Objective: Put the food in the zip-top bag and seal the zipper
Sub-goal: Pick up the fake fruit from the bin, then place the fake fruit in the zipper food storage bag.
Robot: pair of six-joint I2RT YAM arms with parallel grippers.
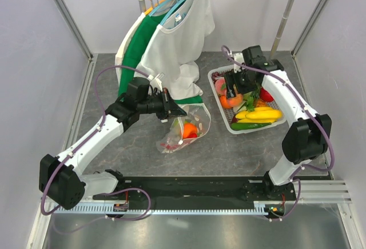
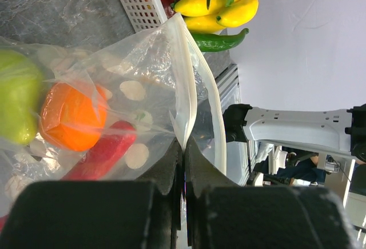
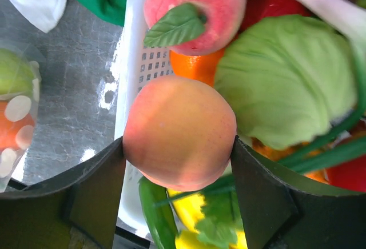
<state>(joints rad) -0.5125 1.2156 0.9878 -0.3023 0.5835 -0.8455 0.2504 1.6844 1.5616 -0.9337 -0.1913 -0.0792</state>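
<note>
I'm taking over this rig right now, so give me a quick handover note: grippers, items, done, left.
Left gripper: shut on the bag at its mouth edge, holding it open.
Right gripper: shut on a peach at the basket.
Done: apple, orange fruit and chili are in the bag.
Left: bag the peach and other basket food, then seal the open zipper.

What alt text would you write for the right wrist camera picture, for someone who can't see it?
The right pincer grips an orange-pink peach between its dark fingers, over a white basket of toy produce including a pink peach with a leaf and a green cabbage. At the left edge, a dotted bag lies on the grey table.
</note>
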